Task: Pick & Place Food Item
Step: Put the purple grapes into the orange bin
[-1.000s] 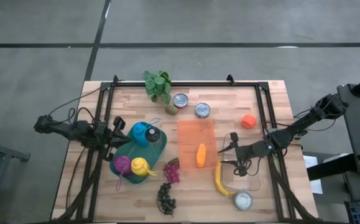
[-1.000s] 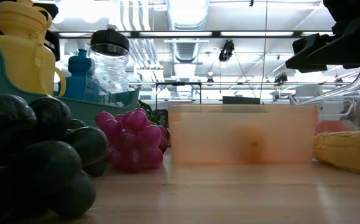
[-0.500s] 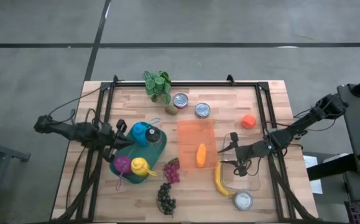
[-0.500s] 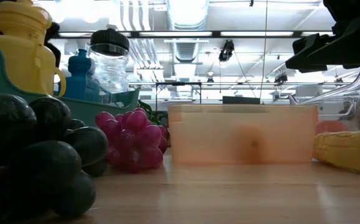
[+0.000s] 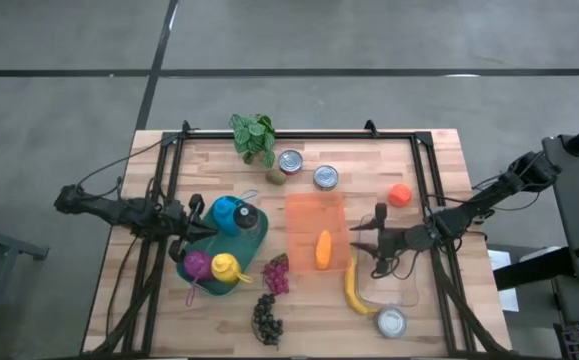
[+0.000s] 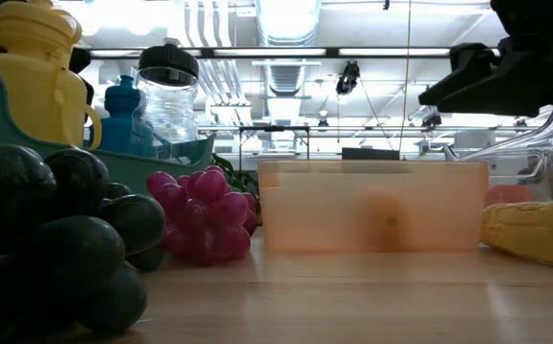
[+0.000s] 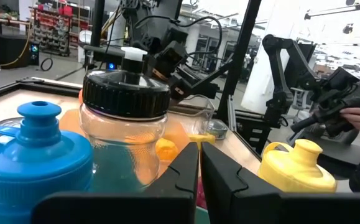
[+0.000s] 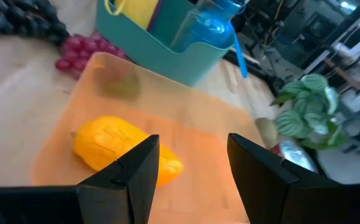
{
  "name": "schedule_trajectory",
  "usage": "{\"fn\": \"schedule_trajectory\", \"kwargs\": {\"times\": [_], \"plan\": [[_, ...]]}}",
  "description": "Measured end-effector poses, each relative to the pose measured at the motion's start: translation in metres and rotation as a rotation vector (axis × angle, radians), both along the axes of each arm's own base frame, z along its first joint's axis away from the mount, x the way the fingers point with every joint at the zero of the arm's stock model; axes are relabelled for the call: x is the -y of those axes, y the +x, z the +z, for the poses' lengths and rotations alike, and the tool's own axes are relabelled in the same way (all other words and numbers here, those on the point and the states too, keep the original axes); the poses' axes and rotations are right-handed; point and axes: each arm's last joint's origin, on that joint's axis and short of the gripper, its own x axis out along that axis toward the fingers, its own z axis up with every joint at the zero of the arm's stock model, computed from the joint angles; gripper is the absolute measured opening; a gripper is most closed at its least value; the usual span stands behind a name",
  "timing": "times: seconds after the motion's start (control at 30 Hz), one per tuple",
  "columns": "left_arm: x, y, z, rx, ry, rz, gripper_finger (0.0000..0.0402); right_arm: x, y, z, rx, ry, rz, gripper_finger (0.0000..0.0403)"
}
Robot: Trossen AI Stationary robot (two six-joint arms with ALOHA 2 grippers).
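the orange food item (image 5: 323,250), oblong and tapered, lies in the translucent orange tray (image 5: 299,210); the right gripper (image 5: 367,240) hangs beside it, jaws apart and empty.

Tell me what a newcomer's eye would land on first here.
The translucent orange tray at the table's middle, holding a single orange fruit. The right gripper hovers at the tray's right edge, fingers open toward the fruit. To the left, a teal bin packed with bright bottles draws the eye, red grapes just beside it.
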Motion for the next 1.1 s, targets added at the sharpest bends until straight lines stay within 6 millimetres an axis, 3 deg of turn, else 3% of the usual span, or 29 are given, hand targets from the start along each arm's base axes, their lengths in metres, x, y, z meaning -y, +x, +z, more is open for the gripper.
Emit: {"fn": "schedule_trajectory", "kwargs": {"times": [0.2, 0.33, 0.6, 0.8, 0.9, 1.1], "plan": [[0.000, 0.000, 0.000, 0.001, 0.003, 0.000, 0.0021, 0.000, 0.000, 0.000, -0.006, -0.049, 0.015, 0.0189], [0.000, 0.000, 0.000, 0.001, 0.003, 0.000, 0.0021, 0.000, 0.000, 0.001, 0.009, 0.020, 0.001, 0.0189], [0.000, 0.000, 0.000, 0.001, 0.003, 0.000, 0.0021, -0.003, 0.001, 0.002, 0.047, 0.589, -0.076, 0.0189], [0.000, 0.000, 0.000, 0.000, 0.003, 0.000, 0.0022, -0.011, 0.000, 0.001, -0.079, 1.022, -0.004, 0.0189], [0.000, 0.000, 0.000, 0.000, 0.003, 0.000, 0.0022, -0.011, 0.000, 0.000, -0.109, 1.149, -0.039, 0.0189], [0.000, 0.000, 0.000, -0.001, 0.003, 0.000, 0.0022, -0.003, 0.008, 0.011, 0.028, 1.266, -0.183, 0.0189]]}}
